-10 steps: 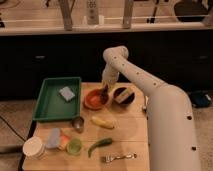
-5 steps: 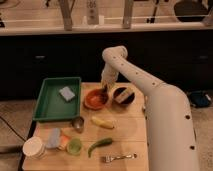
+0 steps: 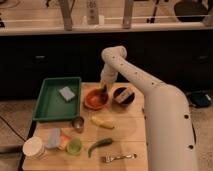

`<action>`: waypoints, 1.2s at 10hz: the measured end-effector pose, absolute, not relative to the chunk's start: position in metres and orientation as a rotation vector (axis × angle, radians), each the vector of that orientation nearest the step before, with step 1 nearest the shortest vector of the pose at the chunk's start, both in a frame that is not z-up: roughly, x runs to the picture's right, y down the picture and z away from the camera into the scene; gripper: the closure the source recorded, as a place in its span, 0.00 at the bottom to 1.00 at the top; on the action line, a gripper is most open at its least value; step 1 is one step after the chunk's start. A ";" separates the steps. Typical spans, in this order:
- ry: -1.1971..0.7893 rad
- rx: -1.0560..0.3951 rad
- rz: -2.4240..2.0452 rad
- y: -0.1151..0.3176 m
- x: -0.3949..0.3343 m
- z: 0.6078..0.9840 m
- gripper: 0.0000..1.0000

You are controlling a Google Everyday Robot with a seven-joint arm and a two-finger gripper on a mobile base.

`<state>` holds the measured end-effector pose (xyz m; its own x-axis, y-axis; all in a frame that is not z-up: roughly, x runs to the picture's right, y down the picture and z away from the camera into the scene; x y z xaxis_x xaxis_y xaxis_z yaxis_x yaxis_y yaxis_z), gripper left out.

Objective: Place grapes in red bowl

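Presently, arm point(image 3: 150, 95): white and bulky, it rises from the lower right and bends down over the far side of the table.
Table point(image 3: 125, 135): pale wood, spread with dishes, cups, a fork point(image 3: 119, 157) and play food.
Green tray point(image 3: 40, 102): on the left, carrying a grey-blue sponge point(image 3: 66, 93).
Red bowl point(image 3: 89, 102): just right of the tray, near the table's far edge, directly under the arm's tip.
Dark bowl point(image 3: 123, 95): just beside the red one, on its right.
Gripper point(image 3: 103, 90): low over the red bowl's far rim; whether it is open or closed cannot be told.
Grapes: not made out; a dark patch at the gripper's tip could be fruit or metal.
Progress: judged at the delivery stage, the gripper placed where a release would land in the red bowl. What looks left is the let-go and the arm's lift clear.
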<state>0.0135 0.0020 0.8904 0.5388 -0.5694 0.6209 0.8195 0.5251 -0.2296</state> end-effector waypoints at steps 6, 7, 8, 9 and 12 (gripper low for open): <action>-0.524 -0.543 -0.885 0.002 0.010 0.890 1.00; -0.525 -0.543 -0.886 0.002 0.010 0.890 1.00; -0.527 -0.542 -0.887 0.003 0.010 0.890 1.00; -0.528 -0.542 -0.888 0.003 0.009 0.890 1.00; -0.533 -0.542 -0.892 0.003 0.008 0.889 1.00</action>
<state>0.0079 0.0031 0.8891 0.5189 -0.5731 0.6343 0.8302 0.5145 -0.2144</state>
